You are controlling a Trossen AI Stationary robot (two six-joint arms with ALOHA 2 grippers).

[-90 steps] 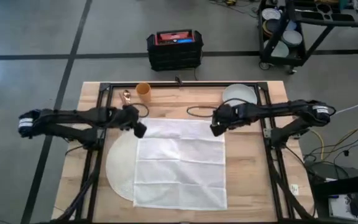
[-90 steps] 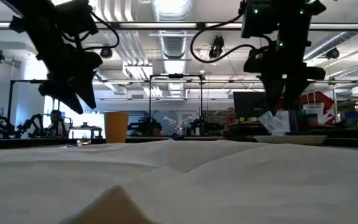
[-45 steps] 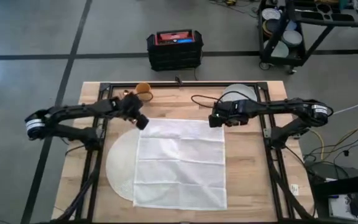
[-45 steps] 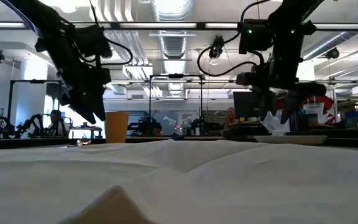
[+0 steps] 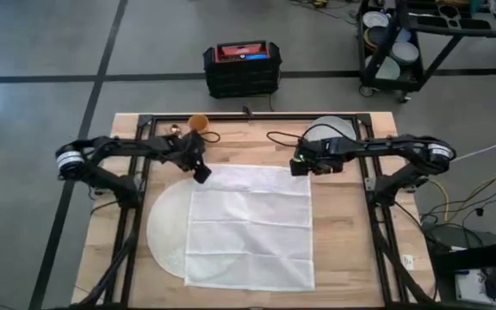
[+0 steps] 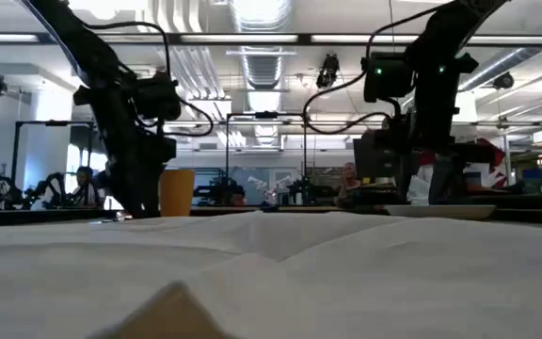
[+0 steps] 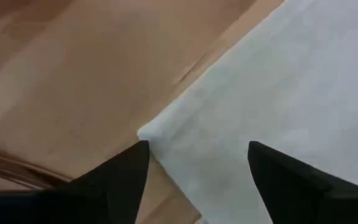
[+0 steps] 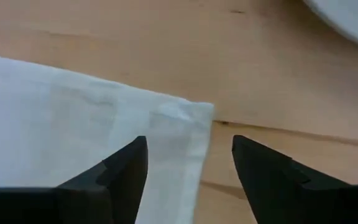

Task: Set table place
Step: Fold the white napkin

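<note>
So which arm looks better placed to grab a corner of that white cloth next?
Probably neither wins: each is at its own far corner of the white cloth. The left claw is open around its corner, and the right claw is open over the other. The round white mat lies beneath.
</note>
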